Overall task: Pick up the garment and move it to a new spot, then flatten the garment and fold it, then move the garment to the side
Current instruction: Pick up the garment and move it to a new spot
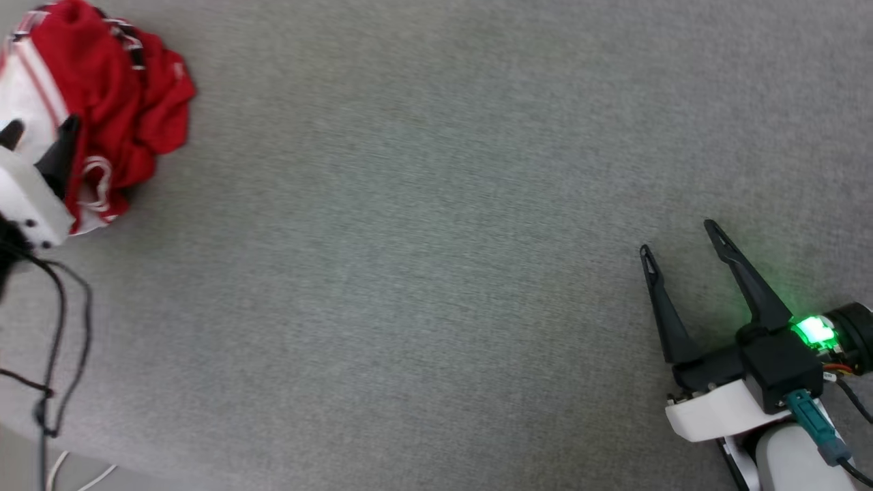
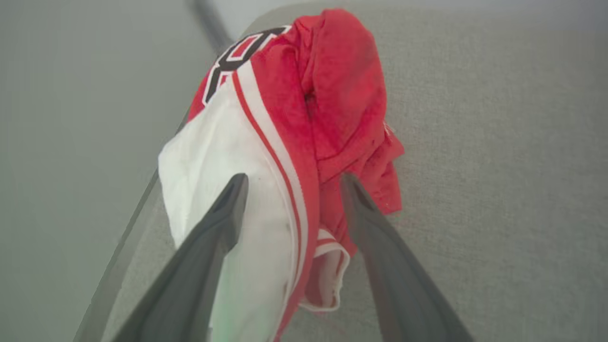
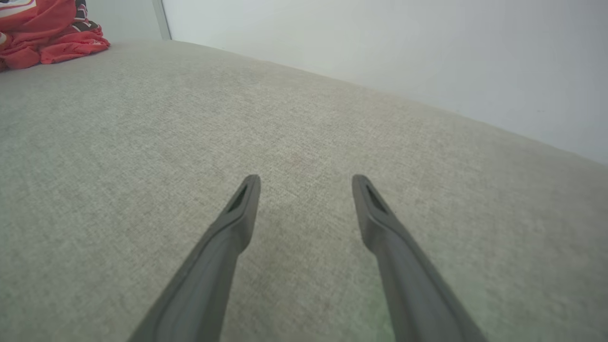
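**Head view.** Note the garment (image 1: pixel 116 102) bunched in a red-and-white heap at the far left of the grey counter (image 1: pixel 436 273), close to that side's edge. Note the left tool (image 1: pixel 41 129) right at the heap's near side, fingers spread, one dark finger against the red folds, nothing gripped. Note the right tool (image 1: pixel 677 237) well apart at the lower right, spread wide and empty above bare counter. Mind the black cables (image 1: pixel 54 341) hanging below the left wrist, and keep them off the cloth.

**Left wrist view.** Find the left tool (image 2: pixel 294 178) wide open, with the white sleeve and its red stripe trim between and under the two fingers. Find the red body of the garment (image 2: pixel 332 95) bunched beyond.
- Judge the step in hand as the first pickup.
- Reach deeper to take several layers between the fingers, not just the sleeve's hem.
- Close at the thick white-red seam.
- Watch the edge of the counter (image 2: pixel 498 166) just left of the heap, with the white sleeve right at it.
- Lift up and inward rather than dragging sideways, to avoid sliding the heap off.
- Expect soft cloth to unroll and dangle on lifting, so raise it clear of the counter before carrying.

**Right wrist view.** Find the right tool (image 3: pixel 306 178) open to its widest, holding nothing, over bare counter (image 3: pixel 142 166) with a pale wall (image 3: pixel 380 47) beyond. Spot the garment (image 3: pixel 47 38) far off at the top left corner. Leave this tool clear of the carrying path, ready to take a second corner for flattening after setting the garment down mid-counter.
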Robot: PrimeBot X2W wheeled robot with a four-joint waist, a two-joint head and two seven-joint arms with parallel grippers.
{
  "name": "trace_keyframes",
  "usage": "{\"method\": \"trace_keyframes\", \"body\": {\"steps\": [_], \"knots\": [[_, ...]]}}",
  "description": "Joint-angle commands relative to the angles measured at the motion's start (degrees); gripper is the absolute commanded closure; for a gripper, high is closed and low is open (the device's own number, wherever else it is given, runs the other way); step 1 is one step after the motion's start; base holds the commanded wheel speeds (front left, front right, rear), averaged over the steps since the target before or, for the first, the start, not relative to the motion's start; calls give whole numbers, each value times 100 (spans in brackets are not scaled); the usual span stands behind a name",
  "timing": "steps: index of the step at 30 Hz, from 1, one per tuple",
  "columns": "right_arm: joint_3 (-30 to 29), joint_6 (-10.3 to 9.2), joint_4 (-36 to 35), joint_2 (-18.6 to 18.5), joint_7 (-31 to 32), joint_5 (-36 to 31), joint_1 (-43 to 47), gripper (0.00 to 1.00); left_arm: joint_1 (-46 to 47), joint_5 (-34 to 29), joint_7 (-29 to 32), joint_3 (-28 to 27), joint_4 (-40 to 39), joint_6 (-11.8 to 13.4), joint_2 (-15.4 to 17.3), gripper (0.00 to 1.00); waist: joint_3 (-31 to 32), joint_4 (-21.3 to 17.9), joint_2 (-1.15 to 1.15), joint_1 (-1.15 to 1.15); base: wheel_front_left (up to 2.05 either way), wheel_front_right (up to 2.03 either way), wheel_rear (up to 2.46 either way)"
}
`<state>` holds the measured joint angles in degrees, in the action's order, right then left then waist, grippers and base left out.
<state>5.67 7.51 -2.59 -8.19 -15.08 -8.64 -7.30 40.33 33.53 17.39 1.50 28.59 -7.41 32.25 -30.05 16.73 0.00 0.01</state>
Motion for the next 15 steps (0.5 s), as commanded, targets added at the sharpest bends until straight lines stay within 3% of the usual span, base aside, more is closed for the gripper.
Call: {"method": "trace_keyframes", "body": {"steps": [1, 6, 13, 14, 15], "knots": [[26, -3, -18, -1, -13, -14, -100, 0, 93, 88, 247, 32, 55, 2, 217, 0, -242, -229, 0, -1, 0, 0, 0], [82, -5, 16, 48, -7, -38, -214, 0, 285, 860, 1378, 188, 271, 0, 774, 0, -496, -437, 0, -1, 0, 0, 0], [133, -7, 148, 121, 9, -93, -247, 0, 360, 1097, 1764, 307, 659, -1, 1120, 0, -688, -600, 0, -1, 0, 0, 0], [134, -7, 167, 127, 10, -94, -252, 0, 371, 1123, 1761, 311, 710, -1, 1132, 28, -694, -605, 0, -1, 0, 0, 0], [136, -7, 190, 132, 24, -96, -263, 0, 387, 1146, 1725, 314, 756, -1, 1134, 67, -694, -607, 0, -1, 0, 0, 0]]}}
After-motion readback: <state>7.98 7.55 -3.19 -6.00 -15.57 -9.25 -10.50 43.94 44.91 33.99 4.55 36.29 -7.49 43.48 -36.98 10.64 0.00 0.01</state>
